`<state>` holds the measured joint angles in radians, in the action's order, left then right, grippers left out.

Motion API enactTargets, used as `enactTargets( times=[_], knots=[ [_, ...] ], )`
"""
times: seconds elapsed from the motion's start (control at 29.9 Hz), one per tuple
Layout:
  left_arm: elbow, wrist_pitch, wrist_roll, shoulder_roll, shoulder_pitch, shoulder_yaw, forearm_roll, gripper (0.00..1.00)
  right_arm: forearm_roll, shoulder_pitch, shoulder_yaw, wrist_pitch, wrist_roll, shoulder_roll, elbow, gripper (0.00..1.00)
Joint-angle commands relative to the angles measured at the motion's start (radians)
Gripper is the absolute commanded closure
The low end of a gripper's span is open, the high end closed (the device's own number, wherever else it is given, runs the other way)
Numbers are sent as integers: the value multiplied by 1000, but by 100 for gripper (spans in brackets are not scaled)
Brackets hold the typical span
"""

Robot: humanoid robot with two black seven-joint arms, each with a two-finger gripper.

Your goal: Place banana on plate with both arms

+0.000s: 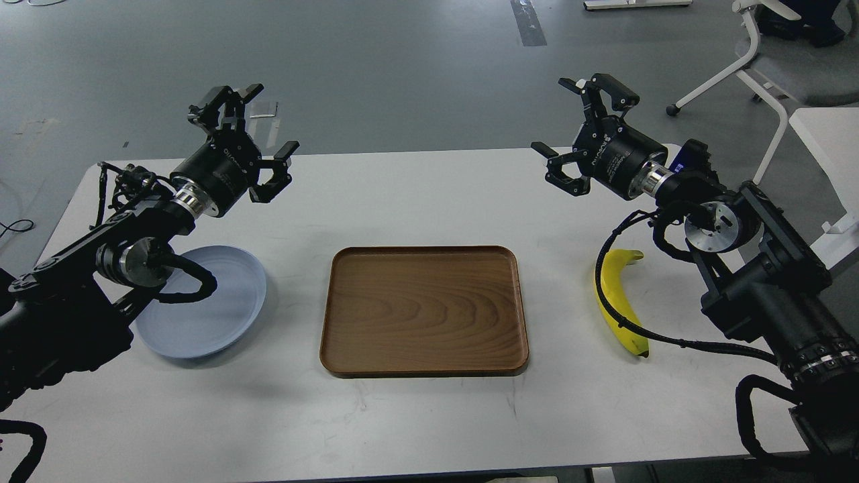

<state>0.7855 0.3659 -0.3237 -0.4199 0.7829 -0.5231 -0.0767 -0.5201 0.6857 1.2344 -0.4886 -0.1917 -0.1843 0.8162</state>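
Grey floor stretches behind a white rectangular desk, and a white-framed office chair stands past its far right corner. At the desk's middle lies a rectangular brown wooden tray. Left of the tray sits the round pale blue-grey plate, partly hidden by the black left arm. Right of the tray, well apart from the plate, the curved yellow banana lies on the desk, a black cable crossing it. The left hand hangs above the desk's far edge, left of the tray, fingers spread and empty. The right hand is raised beyond the banana, fingers also spread, holding nothing.
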Motion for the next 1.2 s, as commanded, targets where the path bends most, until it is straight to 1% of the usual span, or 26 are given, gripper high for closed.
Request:
enactTargets(
  times=[0.0,0.53,0.64,0.67,0.74,0.77,0.8,0.84,0.87,0.9,0.94,0.97,1.0,1.04,1.07,1.17],
  knots=[
    [0,-1,0,0,1,0,0,2,0,0,-3,0,0,0,0,0],
    [0,-1,0,1,-1,2,0,2,0,0,0,0,0,0,0,0],
    [-28,-21,-5,-5,-4,18,-26,2,0,2,4,0,0,0,0,0],
    [-72,-53,-6,-5,7,61,-55,2,0,2,-1,0,0,-3,0,0],
    [-118,-84,-18,-3,24,127,-107,2,-1,2,-3,0,0,-6,0,0],
    [-135,-97,-52,-14,41,176,-200,2,-1,0,-4,0,0,-7,-2,0],
    [-135,-107,-86,-29,50,190,-269,2,-1,0,-3,0,0,-9,-2,0],
    [-135,-131,-165,-72,67,213,-432,2,-1,-2,-3,0,0,-9,-2,0],
    [-134,-201,-165,-101,70,215,-612,2,-1,-9,-1,0,0,-11,0,0],
    [-132,-247,-165,-111,71,216,-689,2,-1,-12,2,0,0,-11,0,0],
    [-120,-345,-165,-132,75,216,-818,2,-1,-14,4,0,1,-11,0,0],
    [-106,-382,-165,-141,75,216,-859,2,-1,-15,5,0,2,-11,0,0],
    [-88,-413,-165,-157,73,219,-882,2,-1,-17,5,0,2,-11,0,0],
    [-40,-441,-165,-209,64,224,-911,2,-1,-21,7,0,2,-11,0,0],
    [16,-441,-165,-265,58,236,-923,2,-1,-25,7,0,2,-11,1,0],
    [110,-469,-165,-352,36,324,-969,2,-1,-28,8,0,2,-11,6,0]
  ],
)
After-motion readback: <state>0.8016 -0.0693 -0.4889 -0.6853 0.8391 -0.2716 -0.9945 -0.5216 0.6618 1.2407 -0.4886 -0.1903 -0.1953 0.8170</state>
